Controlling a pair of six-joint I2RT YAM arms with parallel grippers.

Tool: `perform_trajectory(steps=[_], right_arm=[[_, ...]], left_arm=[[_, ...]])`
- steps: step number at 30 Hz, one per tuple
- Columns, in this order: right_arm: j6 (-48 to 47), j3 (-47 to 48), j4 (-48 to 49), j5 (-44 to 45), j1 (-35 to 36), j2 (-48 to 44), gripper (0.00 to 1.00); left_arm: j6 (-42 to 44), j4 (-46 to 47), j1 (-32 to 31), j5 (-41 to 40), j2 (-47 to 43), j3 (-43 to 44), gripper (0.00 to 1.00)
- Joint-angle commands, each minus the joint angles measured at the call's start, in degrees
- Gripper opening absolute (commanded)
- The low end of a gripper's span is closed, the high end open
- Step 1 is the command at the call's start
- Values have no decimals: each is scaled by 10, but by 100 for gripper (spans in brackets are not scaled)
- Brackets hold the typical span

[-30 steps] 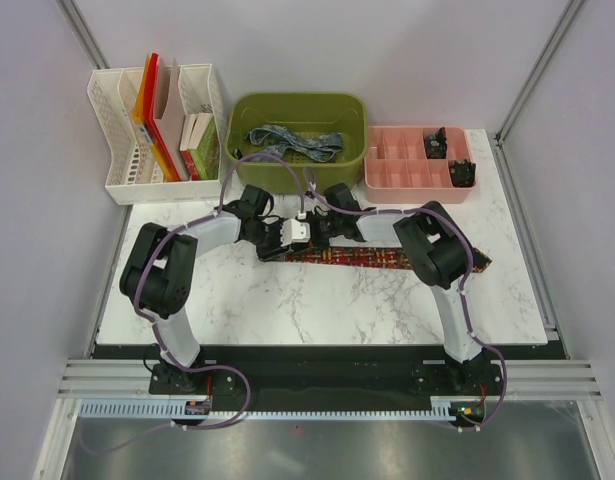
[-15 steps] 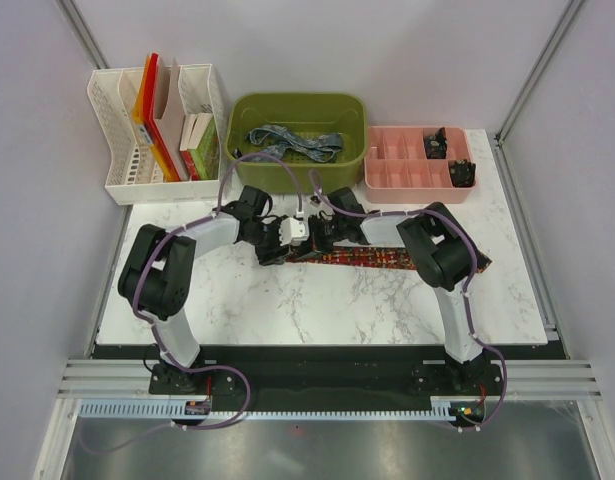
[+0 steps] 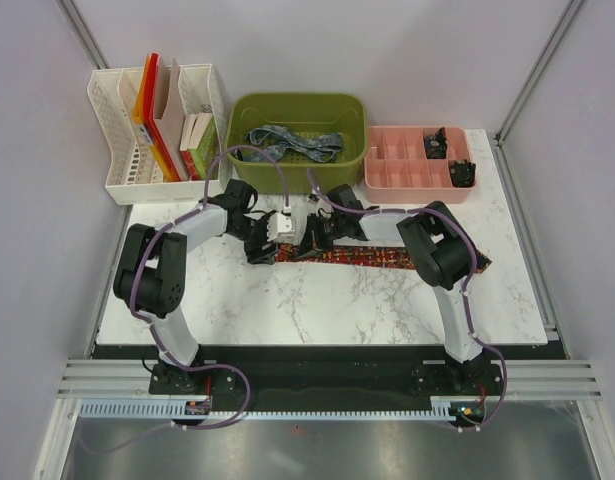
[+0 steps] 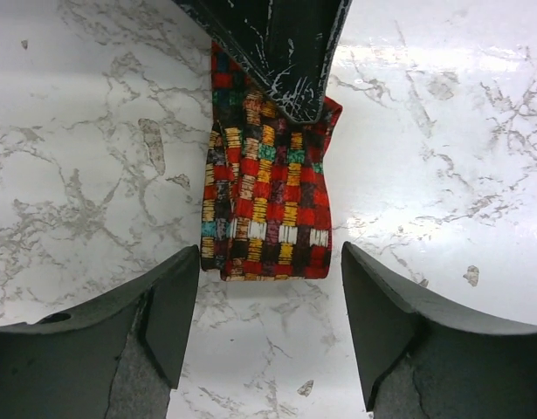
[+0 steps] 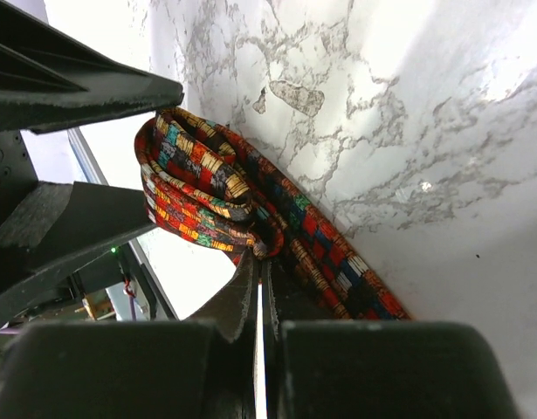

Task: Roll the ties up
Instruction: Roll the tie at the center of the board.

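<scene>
**Bench.** The white marble-patterned bench (image 3: 317, 300) carries all items. Three containers stand in a row along its far edge.

**Arms.** The left arm (image 3: 157, 270) and the right arm (image 3: 442, 260) both reach inward and meet at the middle of the bench, just in front of the containers.

**Containers.**
- A white file organizer (image 3: 117, 185) stands at the far left and holds upright folders and books.
- An olive-green bin (image 3: 297, 98) stands in the centre.
- A pink compartment tray (image 3: 417, 188) stands at the far right. Two of its right-hand compartments each hold a small dark item (image 3: 436, 143).

**Ties.**
- The red-and-orange patterned tie (image 3: 387, 260) lies flat on the bench. It runs from the right bench edge to the centre.
- In the right wrist view, its left end is turned back on itself in a loose loop.
- The blue-grey tie (image 3: 292, 142) lies crumpled inside the green bin.

**Left tool.** The left tool (image 4: 270, 257) is spread wide and holds nothing. Its two fingers (image 4: 176, 297) stand one on each side of the tie's folded end, and neither finger touches the fabric.

**Right tool.** The right tool (image 5: 255, 262) is fully closed. Its tips bear on the patterned tie directly behind the looped end. Whether any fabric is caught between the tips cannot be determined.
</scene>
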Motion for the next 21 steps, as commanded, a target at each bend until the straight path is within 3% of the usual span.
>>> perform_trajectory(steps=[1, 14, 18, 21], right_arm=[[-15, 18, -24, 11, -4, 6, 0], [-20, 43, -39, 7, -3, 17, 0], [-13, 47, -39, 7, -3, 17, 0], [-7, 49, -39, 3, -3, 17, 0]], left_arm=[[39, -22, 5, 37, 0, 19, 74], [37, 2, -32, 52, 36, 61, 83], [53, 7, -46, 37, 48, 53, 81], [67, 7, -51, 32, 49, 41, 71]])
